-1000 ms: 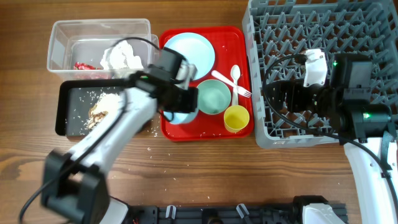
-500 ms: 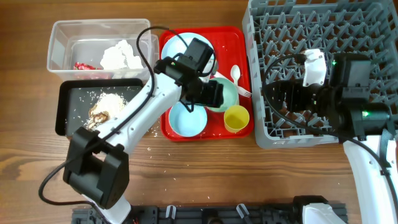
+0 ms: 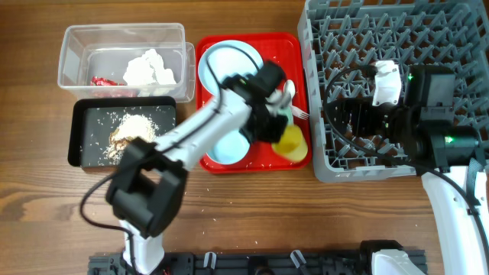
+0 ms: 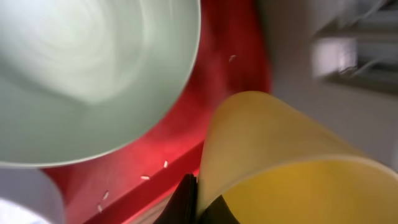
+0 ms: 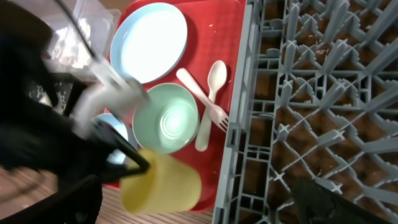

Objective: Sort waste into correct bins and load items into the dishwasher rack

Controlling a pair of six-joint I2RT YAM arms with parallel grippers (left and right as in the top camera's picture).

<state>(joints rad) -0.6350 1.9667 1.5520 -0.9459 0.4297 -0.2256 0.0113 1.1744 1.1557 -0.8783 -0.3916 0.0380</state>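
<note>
My left gripper (image 3: 281, 131) is shut on the rim of the small yellow cup (image 3: 293, 143), which tilts at the red tray's right front corner. The left wrist view shows one finger (image 4: 198, 200) on each side of the cup wall (image 4: 280, 155). The cup also shows in the right wrist view (image 5: 163, 183). The pale blue plate (image 3: 218, 61), teal bowl (image 5: 165, 118), blue bowl (image 3: 229, 149), white spoon (image 5: 214, 78) and fork (image 5: 202, 102) lie on the tray. My right gripper (image 3: 341, 126) is open and empty over the grey dishwasher rack (image 3: 397, 38).
The clear box (image 3: 76, 38) holds white tissue (image 3: 150, 69) and a red wrapper (image 3: 103, 79). The black tray (image 3: 79, 137) holds beige food scraps (image 3: 131, 128). The red tray (image 3: 286, 46) lies between the bins and the rack. Crumbs dot the wood in front.
My left gripper has swung right across the red tray, from the blue bowl to the yellow cup, and closed on the cup's rim. The cup now tilts. The right arm has not moved.
</note>
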